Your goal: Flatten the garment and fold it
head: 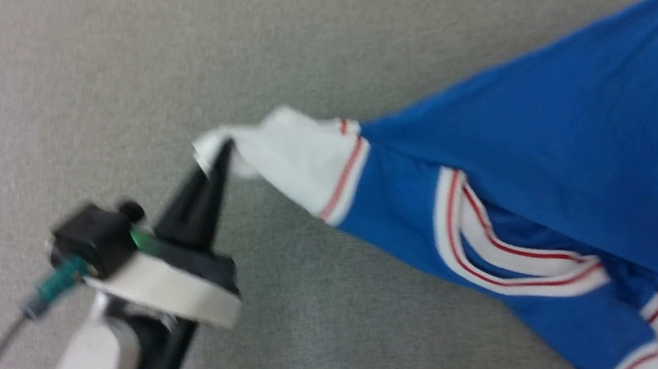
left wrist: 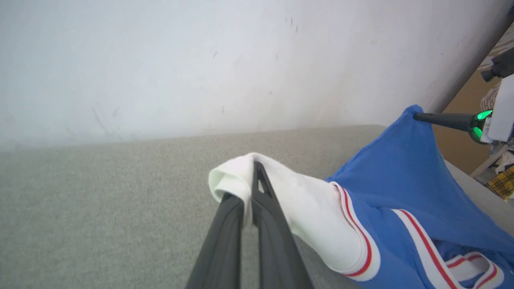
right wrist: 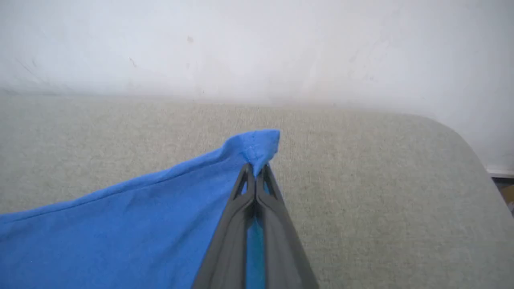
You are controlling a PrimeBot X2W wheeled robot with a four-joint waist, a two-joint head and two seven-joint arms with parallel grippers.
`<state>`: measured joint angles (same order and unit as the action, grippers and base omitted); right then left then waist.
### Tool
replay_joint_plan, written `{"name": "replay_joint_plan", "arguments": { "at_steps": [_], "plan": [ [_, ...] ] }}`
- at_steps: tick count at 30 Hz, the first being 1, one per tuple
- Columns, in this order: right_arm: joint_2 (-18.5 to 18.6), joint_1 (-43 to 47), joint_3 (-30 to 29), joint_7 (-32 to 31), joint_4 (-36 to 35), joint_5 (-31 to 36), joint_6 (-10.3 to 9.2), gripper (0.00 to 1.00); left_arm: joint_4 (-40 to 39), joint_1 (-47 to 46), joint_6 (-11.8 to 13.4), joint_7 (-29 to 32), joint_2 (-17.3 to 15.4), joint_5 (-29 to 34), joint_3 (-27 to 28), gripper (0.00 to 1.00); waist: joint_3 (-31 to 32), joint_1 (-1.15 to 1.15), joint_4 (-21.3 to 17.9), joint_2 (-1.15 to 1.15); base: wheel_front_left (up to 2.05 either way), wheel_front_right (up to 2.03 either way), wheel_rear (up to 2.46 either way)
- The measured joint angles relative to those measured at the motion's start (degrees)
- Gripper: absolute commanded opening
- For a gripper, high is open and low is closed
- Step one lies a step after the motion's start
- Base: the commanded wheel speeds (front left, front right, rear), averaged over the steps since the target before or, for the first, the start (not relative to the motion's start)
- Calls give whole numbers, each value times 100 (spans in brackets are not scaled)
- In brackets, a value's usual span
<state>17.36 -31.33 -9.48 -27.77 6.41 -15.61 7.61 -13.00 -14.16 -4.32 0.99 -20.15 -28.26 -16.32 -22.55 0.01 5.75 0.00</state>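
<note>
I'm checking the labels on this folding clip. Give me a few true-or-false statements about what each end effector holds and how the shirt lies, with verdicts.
1. The left end effector is shut on the shirt's white sleeve. True.
2. The right end effector hangs open above the shirt. False: it is shut on a blue corner of the shirt.
3. The shirt lies folded flat on the grey surface. False: it is unfolded and stretched between the two end effectors, with both gripped parts raised off the surface.
4. The sleeve's trim is striped red and white. True.
</note>
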Motion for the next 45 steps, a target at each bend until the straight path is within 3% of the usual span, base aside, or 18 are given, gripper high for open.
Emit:
{"name": "replay_joint_plan", "arguments": {
  "at_steps": [8,13,28,38,45],
  "plan": [
    [-240,-570,77,224,-81,-3,0,0,772,-1460,-67,58,-123,-75,356,0,694,-1,-259,0,0,0,0],
    [-259,-1345,182,338,66,105,0,0,1361,-2659,-167,260,-397,67,326,0,1106,-1,-447,0,0,0,0],
    [-652,-3413,683,668,1825,733,-1,0,3389,-5728,-230,756,-483,222,3,0,1838,-2,-1169,0,0,0,0],
    [-503,-4042,794,247,2280,756,-1,0,3682,-6534,-277,1708,-770,108,-530,0,1597,0,-1404,0,0,0,0],
    [-528,-4875,761,381,2415,1029,-1,0,3551,-7499,-278,1432,-1044,573,-794,0,875,0,-1466,0,0,0,0]
  ]
}}
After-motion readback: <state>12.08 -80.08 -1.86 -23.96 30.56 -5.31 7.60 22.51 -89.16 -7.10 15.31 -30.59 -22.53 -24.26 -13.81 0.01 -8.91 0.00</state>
